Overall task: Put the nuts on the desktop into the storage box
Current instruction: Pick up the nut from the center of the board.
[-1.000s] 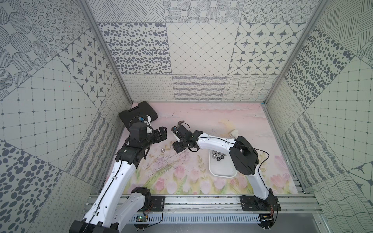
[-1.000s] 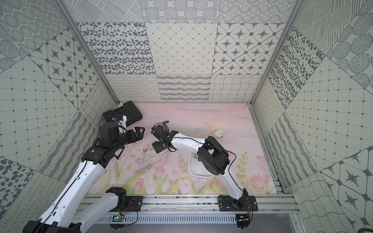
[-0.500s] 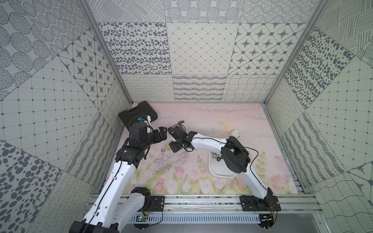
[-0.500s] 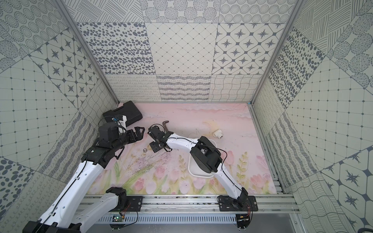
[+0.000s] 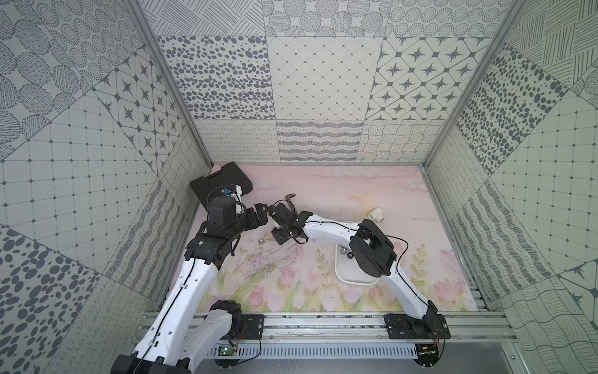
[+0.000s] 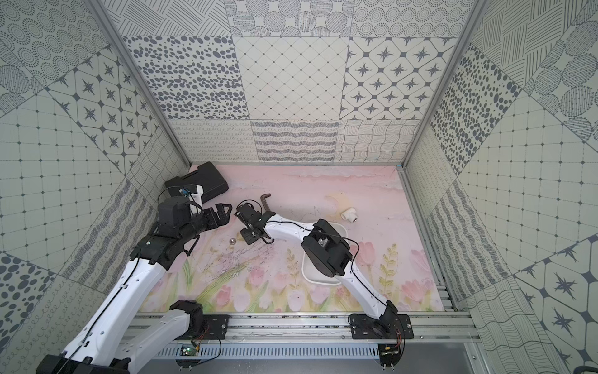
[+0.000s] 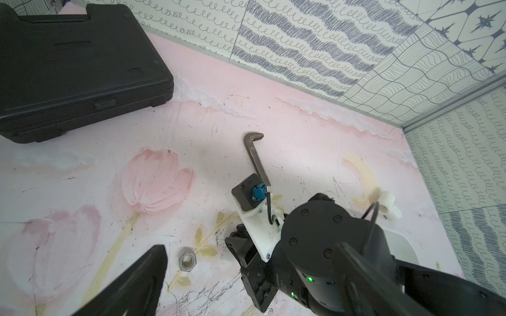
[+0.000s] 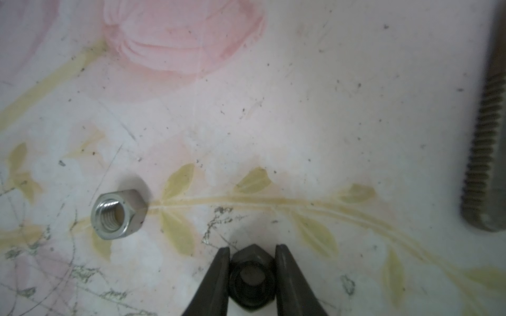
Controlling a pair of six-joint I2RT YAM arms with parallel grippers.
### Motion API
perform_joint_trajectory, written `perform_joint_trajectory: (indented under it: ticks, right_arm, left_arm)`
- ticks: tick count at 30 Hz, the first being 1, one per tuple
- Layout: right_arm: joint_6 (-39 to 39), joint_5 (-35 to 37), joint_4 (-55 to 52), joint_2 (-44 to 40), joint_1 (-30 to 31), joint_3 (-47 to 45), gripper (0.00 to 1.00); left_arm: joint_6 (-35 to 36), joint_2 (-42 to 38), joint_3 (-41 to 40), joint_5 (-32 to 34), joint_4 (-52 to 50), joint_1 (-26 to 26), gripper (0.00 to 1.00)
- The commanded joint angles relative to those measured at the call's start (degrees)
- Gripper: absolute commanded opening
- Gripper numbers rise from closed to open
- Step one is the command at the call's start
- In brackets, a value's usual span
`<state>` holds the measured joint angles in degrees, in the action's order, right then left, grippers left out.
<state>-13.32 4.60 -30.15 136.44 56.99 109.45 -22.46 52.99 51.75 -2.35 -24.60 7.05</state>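
Right wrist: black nut (image 8: 252,276) between jaws

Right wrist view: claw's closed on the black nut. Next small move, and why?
Probably a short straight lift: the right claw presses both sides of the black nut, which seems to rest on the desktop. The silver nut lies apart, so rising shouldn't disturb it.

Patchwork wall panels (image 5: 320,81) of grey dots, stars and grids stand at nine, twelve and three o'clock. Aluminium corner posts (image 5: 168,81) join them. Light is even
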Motion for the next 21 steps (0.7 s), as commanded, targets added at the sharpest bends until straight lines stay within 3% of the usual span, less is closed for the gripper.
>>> perform_joint_trajectory:
  ticks: [1, 5, 12, 21]
  right_arm:
    - [0.0, 1.1, -0.1, -0.8, 0.4, -1.1, 0.24]
    - [-0.2, 1.3, 4.2, -6.8, 0.3, -7.6, 0.2]
    - [-2.7, -0.1, 14.5, -25.8, -0.9, -26.6, 0.2]
    - [-5.1, 2.6, 11.2, -51.9, -5.3, -47.2, 0.2]
  left_arm:
    - [0.3, 0.2, 0.0, 0.2, 1.7, 0.1, 0.99]
    - [0.4, 0.2, 0.0, 0.2, 1.7, 0.0, 0.99]
    - [0.3, 0.1, 0.0, 0.3, 1.6, 0.0, 0.99]
    - [0.2, 0.1, -0.1, 0.3, 1.4, 0.0, 0.99]
